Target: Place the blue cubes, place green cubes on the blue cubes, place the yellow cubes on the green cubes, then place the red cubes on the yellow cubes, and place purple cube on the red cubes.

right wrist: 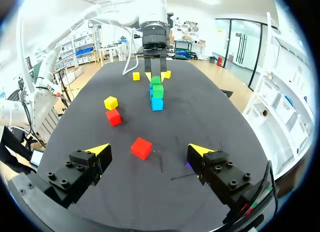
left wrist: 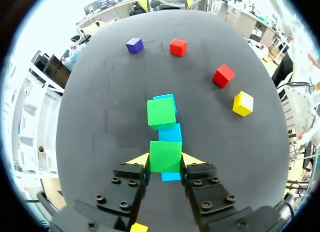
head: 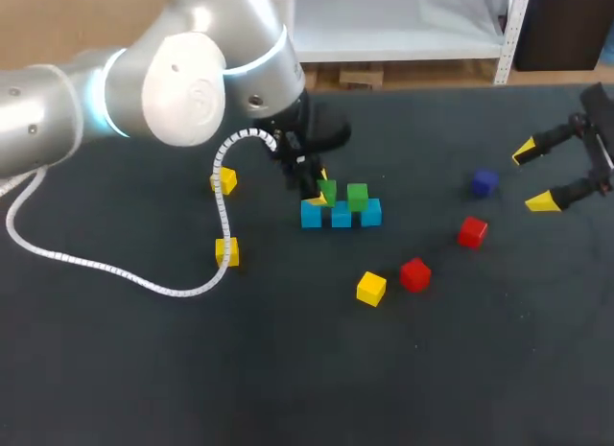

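Observation:
Three blue cubes (head: 341, 216) lie in a row mid-table. One green cube (head: 357, 197) rests on the row's right part. My left gripper (left wrist: 165, 159) is shut on a second green cube (left wrist: 165, 156), held on or just above the row's left part (head: 327, 191). Loose on the table are red cubes (head: 414, 273) (head: 472, 231), a purple cube (head: 484, 183) and yellow cubes (head: 371, 288) (head: 224, 181) (head: 227, 251). My right gripper (head: 542, 179) hangs open at the far right, holding nothing. In its wrist view a red cube (right wrist: 141, 147) lies on the table below its spread fingers.
The left arm's white cable (head: 106, 266) loops across the table's left part, past the two left yellow cubes. The dark table (head: 307, 388) has open surface along its front.

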Robot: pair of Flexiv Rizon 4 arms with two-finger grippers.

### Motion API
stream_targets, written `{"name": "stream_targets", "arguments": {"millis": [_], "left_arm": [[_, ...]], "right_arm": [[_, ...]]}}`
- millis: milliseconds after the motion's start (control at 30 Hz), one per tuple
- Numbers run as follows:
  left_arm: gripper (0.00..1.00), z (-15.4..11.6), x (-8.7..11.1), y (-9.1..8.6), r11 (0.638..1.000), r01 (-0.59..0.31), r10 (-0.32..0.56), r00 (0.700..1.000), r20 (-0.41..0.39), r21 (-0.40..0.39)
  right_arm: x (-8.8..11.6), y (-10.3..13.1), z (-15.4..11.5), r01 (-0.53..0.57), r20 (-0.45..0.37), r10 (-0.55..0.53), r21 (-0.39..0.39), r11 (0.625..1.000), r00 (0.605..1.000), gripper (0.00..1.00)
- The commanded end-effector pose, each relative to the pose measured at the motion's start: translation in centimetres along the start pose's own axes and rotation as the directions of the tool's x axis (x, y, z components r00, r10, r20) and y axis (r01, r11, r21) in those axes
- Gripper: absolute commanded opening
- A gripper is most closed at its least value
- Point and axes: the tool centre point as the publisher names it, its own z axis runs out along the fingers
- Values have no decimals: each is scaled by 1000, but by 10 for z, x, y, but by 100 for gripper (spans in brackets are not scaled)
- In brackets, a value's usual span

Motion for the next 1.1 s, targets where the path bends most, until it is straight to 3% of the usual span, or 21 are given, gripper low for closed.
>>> {"name": "stream_targets", "arguments": {"millis": [33,567,1100], "left_arm": [[0,2,-1,4,1000,4,-4,1000,-1,10],[0,6,6,-4,999,27,-27,1000,-8,24],[0,7,3,-1,999,23,-22,1000,-8,26]], "right_arm": [[0,-1,1,1,2,-1,-1,1000,1000,100],[0,-1,1,1,2,-1,-1,1000,1000,100],[0,-1,1,1,2,-1,-1,1000,1000,100]]}}
